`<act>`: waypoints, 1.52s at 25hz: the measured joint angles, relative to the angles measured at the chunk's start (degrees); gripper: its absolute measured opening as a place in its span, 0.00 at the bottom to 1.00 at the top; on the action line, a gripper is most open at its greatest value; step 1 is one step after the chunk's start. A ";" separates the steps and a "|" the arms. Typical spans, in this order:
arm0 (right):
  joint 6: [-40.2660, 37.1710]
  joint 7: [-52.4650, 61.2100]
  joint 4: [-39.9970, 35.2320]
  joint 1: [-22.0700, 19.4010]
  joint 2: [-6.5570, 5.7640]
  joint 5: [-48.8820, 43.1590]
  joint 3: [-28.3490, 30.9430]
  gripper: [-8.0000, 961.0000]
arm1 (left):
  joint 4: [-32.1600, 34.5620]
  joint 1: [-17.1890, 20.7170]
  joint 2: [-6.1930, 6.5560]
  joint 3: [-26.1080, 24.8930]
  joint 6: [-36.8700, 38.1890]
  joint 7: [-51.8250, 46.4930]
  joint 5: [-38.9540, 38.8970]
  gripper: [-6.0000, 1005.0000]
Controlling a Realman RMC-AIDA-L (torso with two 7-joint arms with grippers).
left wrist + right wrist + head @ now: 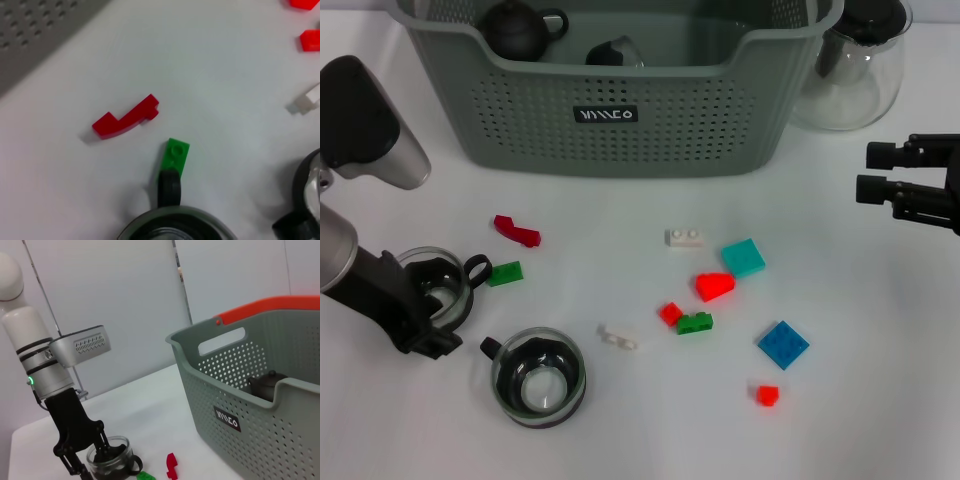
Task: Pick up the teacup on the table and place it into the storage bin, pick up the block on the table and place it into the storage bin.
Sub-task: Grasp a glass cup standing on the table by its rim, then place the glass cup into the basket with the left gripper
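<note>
Left gripper [432, 300]: sitting low at the desk's [620, 430] left side, fingers straddling the rim of a glass teacup [438, 285], apparently closing on it; the cup is standing upright on the desk.
Second teacup [538, 377]: standing free, just beside the first, nearer the robot.
Green block [505, 273]: lying against the gripped cup's black handle [169, 187].
Dark red block [517, 231]: lying between the cups and the storage bin [610, 100].
Storage bin: standing at the far side of the desk, holding a dark teapot [516, 27].
Right gripper [876, 172]: hovering at the right, well apart from the blocks, fingers standing parted and gripping nothing.
Blue block [783, 343], teal block [744, 257]: lying loose right of centre.
</note>
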 joint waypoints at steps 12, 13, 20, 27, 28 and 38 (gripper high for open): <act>-0.02 -0.30 1.53 -0.02 -0.41 -0.03 0.00 0.51 | -0.97 -0.26 -0.09 1.45 -2.07 -1.65 0.94 0.47; -0.02 -0.32 1.66 -0.04 -0.45 -0.03 0.00 0.51 | -1.28 -0.31 -0.07 1.46 -2.26 -1.86 0.94 0.45; -0.16 -0.36 1.92 -0.16 -0.56 -0.06 0.06 0.51 | -2.83 -1.25 0.11 1.57 -2.57 -3.26 0.95 0.34; -0.43 -0.37 1.92 -0.34 -0.59 -0.05 0.73 0.51 | 0.60 -0.97 0.05 1.09 1.11 -1.81 -0.86 0.11; -0.43 -0.37 1.92 -0.34 -0.59 -0.05 0.73 0.51 | 0.97 -1.01 0.10 0.62 1.90 -1.25 -1.68 0.10; -0.51 -0.37 1.90 -0.29 -0.65 0.01 1.17 0.51 | -8.74 -7.58 2.90 -27.35 15.35 13.97 -23.50 0.05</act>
